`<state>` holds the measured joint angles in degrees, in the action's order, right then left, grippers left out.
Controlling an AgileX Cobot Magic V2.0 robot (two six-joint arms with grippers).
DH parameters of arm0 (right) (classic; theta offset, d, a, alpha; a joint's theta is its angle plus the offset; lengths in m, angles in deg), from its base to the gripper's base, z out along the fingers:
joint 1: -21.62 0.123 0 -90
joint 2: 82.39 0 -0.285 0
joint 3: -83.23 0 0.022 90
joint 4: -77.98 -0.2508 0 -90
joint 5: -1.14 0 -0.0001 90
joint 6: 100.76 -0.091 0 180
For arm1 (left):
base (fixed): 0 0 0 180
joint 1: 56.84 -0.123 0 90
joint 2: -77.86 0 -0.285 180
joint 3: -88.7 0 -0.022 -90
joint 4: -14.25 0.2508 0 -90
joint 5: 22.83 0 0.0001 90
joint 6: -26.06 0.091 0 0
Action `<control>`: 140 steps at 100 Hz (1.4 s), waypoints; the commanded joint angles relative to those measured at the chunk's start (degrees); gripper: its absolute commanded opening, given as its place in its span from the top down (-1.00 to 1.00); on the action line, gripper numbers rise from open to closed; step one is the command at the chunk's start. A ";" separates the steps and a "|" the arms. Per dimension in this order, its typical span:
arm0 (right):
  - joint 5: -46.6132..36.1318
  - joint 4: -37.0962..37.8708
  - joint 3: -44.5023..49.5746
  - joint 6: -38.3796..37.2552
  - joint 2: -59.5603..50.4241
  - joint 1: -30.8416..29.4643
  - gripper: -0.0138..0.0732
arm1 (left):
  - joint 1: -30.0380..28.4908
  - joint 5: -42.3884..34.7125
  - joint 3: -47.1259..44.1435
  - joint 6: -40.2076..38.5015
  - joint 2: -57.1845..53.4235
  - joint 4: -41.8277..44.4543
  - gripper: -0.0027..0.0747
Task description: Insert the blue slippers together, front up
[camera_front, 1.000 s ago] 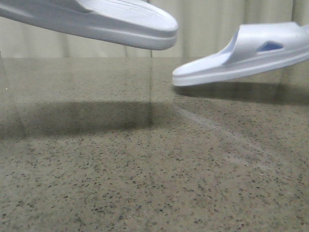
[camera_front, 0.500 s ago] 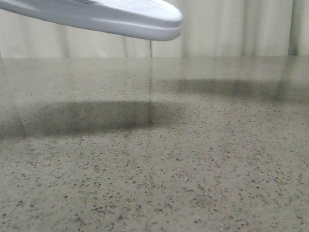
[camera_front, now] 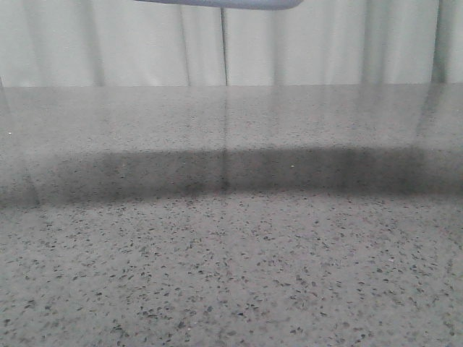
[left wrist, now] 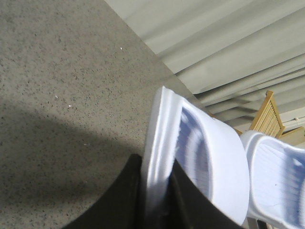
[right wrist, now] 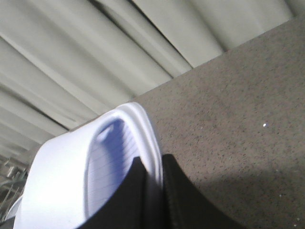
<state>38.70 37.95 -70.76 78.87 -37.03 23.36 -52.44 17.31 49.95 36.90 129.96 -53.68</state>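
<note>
Closest to each wrist camera, the dark fingers clamp a slipper's sole edge: the left gripper is closed on the rim of one of the blue slippers, and the right gripper is closed on the rim of the other slipper. Both shoes hang clear of the table, well above it, and only a thin sliver of one sole shows at the top edge of the front view. From the left wrist, the second slipper appears just beside the first, ribbed footbeds showing, though I cannot tell whether they touch. My judgement is that picking up is done and bringing the pair together is under way; sliding one into the other, fronts upward, is not yet done and nothing shows them nested

Below them the table is a speckled grey stone-look surface, smooth and slightly reflective, with a broad dark shadow band running across it. Beyond its far edge hang pale pleated curtains, and a slatted wooden piece, perhaps a chair, stands past the table's corner
</note>
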 commanded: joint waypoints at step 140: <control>-1.68 -17.25 -0.87 22.00 10.15 -0.12 0.93 | 0.50 12.17 2.22 5.83 1.16 -26.78 0.86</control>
<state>38.31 26.03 -70.54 97.41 -27.56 23.36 -52.44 25.22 49.95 42.53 131.24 -73.81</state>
